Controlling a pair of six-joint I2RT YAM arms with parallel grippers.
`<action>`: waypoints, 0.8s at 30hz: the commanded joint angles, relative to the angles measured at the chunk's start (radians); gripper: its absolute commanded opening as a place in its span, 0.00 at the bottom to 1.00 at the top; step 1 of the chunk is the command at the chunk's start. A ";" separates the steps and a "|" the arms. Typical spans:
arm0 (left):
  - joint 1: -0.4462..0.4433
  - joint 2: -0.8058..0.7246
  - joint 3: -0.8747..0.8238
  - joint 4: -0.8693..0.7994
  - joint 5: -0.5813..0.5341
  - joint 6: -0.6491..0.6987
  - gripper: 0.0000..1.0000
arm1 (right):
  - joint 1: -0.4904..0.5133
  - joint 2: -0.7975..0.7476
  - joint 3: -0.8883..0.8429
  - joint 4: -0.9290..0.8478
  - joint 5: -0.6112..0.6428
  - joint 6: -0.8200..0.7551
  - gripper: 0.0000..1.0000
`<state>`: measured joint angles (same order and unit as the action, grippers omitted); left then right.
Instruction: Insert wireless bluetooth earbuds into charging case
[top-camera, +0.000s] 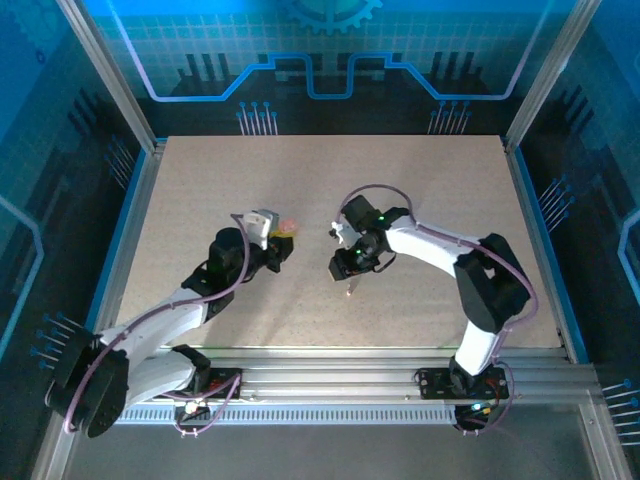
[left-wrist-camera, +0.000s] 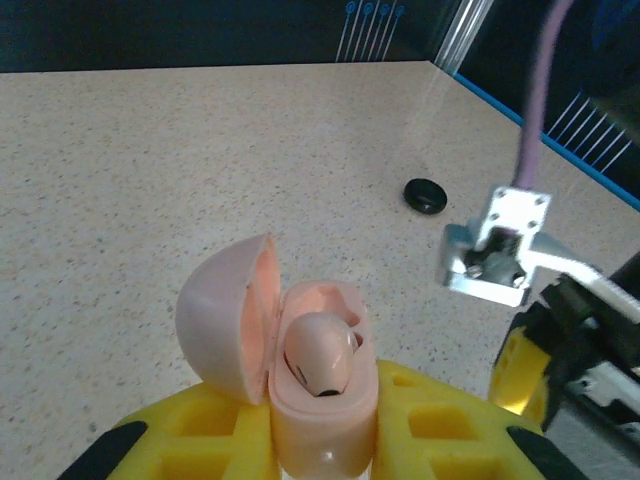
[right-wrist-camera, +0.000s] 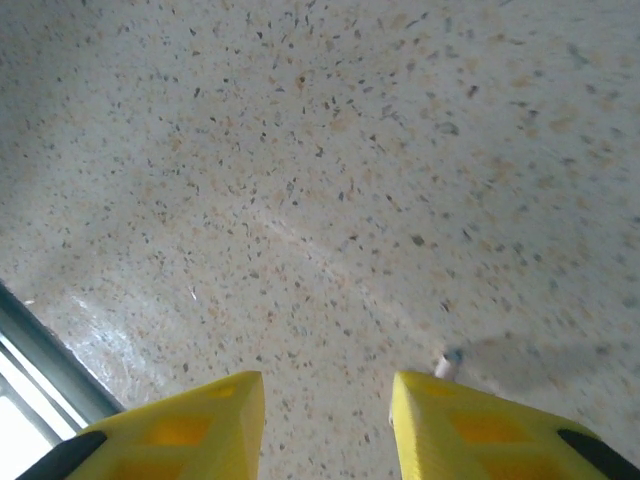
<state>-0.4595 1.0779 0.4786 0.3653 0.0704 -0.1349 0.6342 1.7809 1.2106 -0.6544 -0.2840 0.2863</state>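
My left tool (left-wrist-camera: 322, 438) is clamped on the open pink plastic clamshell charging case (left-wrist-camera: 282, 345), with one pale pink earbud (left-wrist-camera: 318, 358) seated inside. My right tool (right-wrist-camera: 325, 400), at the case's 3 o'clock, hangs with fingers apart and nothing between them over the speckled counter (right-wrist-camera: 300, 180). Step, I judge: fetching the next earbud, which calls for locating it first. The pale speck (right-wrist-camera: 446, 361) by my right finger is too small to identify.

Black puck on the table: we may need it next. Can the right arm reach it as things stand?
Probably yes: the black puck lies alone on the table, near the right gripper, whose jaws stand open and empty.
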 joint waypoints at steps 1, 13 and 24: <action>0.016 -0.073 -0.032 -0.109 -0.018 -0.014 0.22 | 0.019 0.066 0.052 -0.053 -0.029 -0.033 0.39; 0.039 -0.140 -0.039 -0.166 -0.034 0.020 0.22 | 0.027 0.159 0.071 -0.105 0.003 -0.056 0.40; 0.040 -0.107 -0.039 -0.128 -0.020 0.011 0.23 | 0.025 0.130 0.037 -0.177 0.076 -0.085 0.40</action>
<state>-0.4309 0.9653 0.4286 0.2142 0.0483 -0.1295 0.6479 1.9247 1.2633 -0.7677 -0.2417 0.2249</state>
